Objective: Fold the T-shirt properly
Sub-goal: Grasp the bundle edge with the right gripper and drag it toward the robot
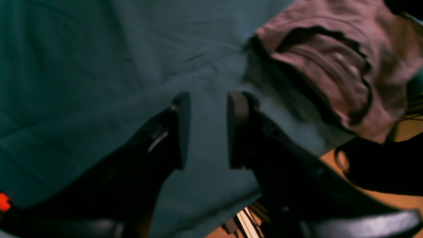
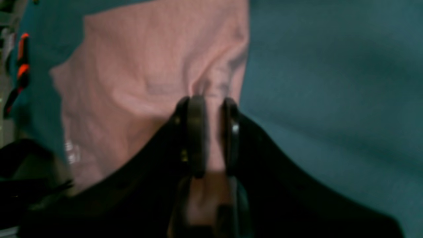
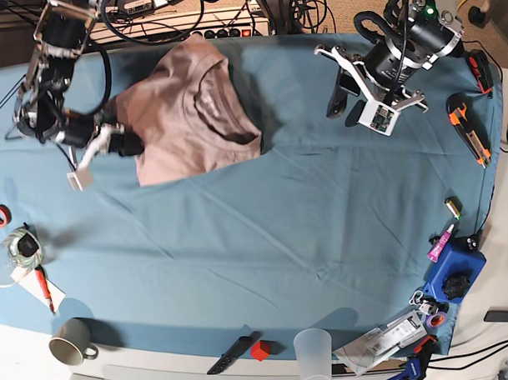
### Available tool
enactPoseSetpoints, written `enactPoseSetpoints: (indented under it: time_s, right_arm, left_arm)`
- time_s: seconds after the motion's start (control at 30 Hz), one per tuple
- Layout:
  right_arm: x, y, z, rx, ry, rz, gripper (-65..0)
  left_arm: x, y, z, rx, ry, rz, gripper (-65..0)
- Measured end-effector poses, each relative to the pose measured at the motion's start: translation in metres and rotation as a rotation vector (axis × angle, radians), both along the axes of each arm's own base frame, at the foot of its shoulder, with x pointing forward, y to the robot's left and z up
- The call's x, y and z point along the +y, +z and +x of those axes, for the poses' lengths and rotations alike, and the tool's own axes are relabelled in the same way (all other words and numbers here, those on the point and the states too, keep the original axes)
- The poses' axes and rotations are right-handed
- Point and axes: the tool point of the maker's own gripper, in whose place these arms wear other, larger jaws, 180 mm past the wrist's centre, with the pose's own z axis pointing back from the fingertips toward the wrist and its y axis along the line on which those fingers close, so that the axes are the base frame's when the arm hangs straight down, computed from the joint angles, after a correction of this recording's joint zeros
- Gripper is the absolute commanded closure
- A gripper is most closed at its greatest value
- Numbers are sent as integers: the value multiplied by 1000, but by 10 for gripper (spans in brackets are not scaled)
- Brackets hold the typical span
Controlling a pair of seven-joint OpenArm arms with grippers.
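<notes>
The T-shirt [image 3: 185,117] is a plain dusty pink-brown one, and it lies crumpled and partly folded over on itself at the far end of the table, toward my right side. Its ribbed round collar [image 3: 213,95] faces up and opens toward the table's middle. The cloth is wrinkled, with one straight edge along the near side. From my right wrist I see a pinched ridge of its fabric [image 2: 211,86]. From my left wrist, the collar's dark opening shows, blurred.
</notes>
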Motion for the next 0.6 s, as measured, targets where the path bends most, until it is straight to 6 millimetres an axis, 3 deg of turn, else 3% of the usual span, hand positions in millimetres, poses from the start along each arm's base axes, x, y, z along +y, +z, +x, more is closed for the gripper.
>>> enactPoseSetpoints:
  time_s: [0.17,0.33,0.47,0.6]
  right_arm:
    - [-11,20,47,-108,-39,-103,0]
    - [-32,32,71,-150,-129,-183,0]
    - [-44,28,72,-117,-201,-218,0]
    - [-68,23,60,-88,-315,-203,0]
  left_arm:
    - [0,0,0,-1,1,2,-174]
    - [0,0,0,-1,0,1,-174]
    - [0,0,0,-1,0,1,-174]
    - [0,0,0,0,1,1,-174]
